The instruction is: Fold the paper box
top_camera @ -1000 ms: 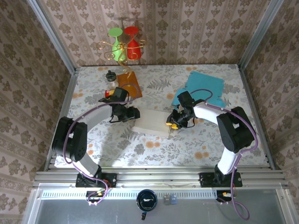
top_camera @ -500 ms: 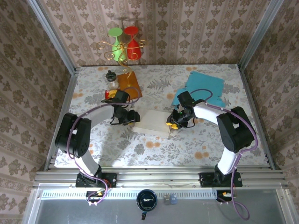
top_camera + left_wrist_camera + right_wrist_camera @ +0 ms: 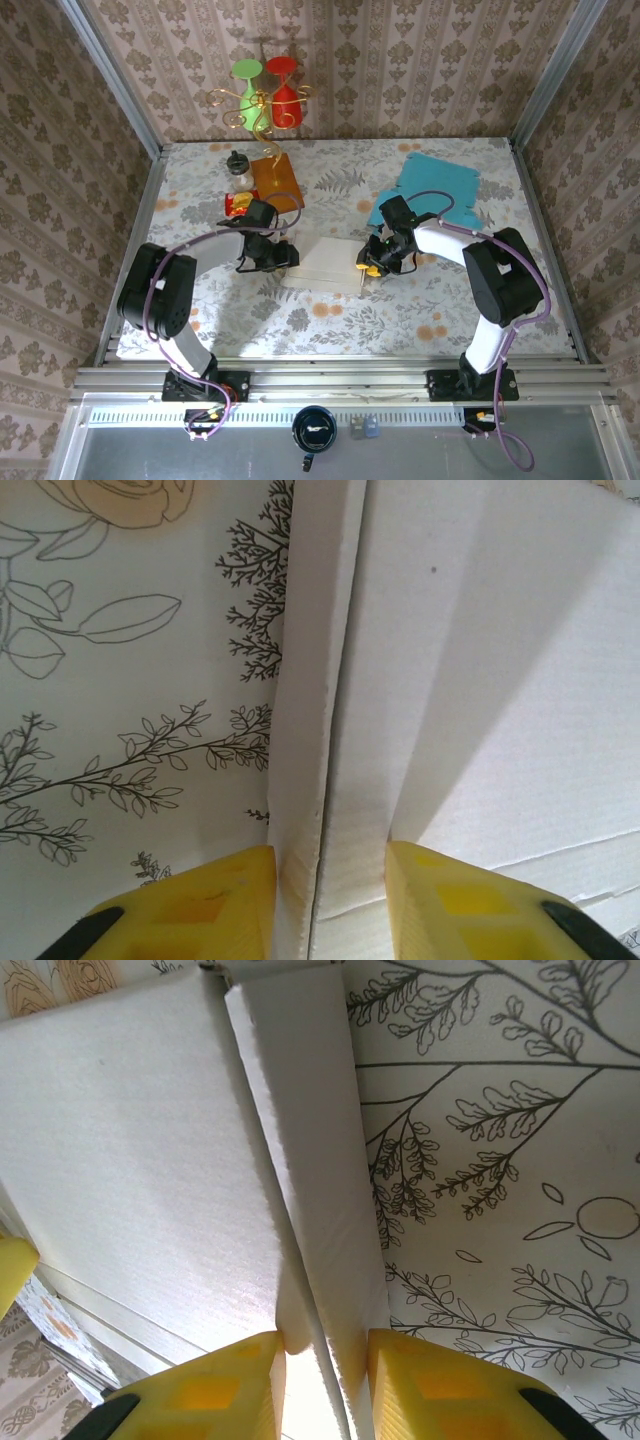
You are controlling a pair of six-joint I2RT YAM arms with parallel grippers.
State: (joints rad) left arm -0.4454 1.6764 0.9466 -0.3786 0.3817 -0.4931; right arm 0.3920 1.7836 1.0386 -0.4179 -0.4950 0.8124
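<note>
The paper box (image 3: 322, 262) lies mid-way across the surface (image 3: 400, 310), long axis left to right, an arm at each end: left fingers (image 3: 200, 905) astride its left flap, right fingers (image 3: 215, 1390) astride its right.

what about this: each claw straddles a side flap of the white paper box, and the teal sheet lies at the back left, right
Not quite: the top external view shows the teal sheet at the back right, not left. The rest holds: the left claw and right claw each straddle a side flap of the white paper box.
</note>
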